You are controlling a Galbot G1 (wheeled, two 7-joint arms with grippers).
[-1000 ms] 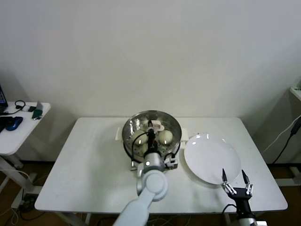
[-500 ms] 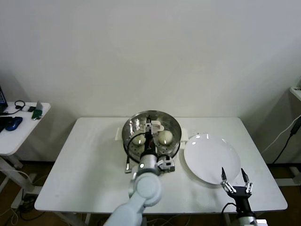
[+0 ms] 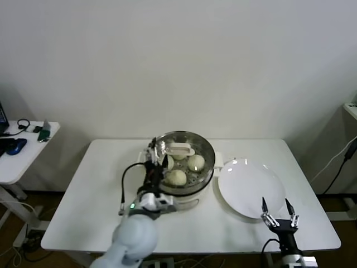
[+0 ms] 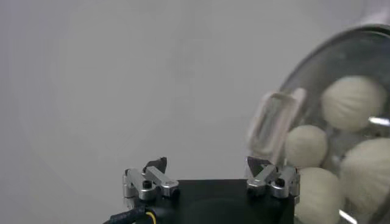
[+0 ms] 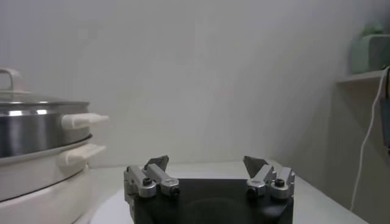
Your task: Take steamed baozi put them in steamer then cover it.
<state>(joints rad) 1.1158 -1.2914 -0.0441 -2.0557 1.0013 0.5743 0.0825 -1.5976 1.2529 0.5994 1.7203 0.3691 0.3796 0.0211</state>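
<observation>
Centre of table (image 3: 100,184): steamer (image 3: 179,173), shiny steel basket on cream base, cover (image 3: 181,152) seated on top, baozi (image 3: 177,177) visible thru glass. Cover looks rigid, fairly heavy, breakable, glass prob. slick; best held by flat white handle (image 3: 181,149). Left gripper (image 3: 155,153) at steamer's left rim, jaws spread, empty. Right gripper (image 3: 277,211) parked near table's front edge by white plate (image 3: 248,187), jaws spread, empty.
</observation>
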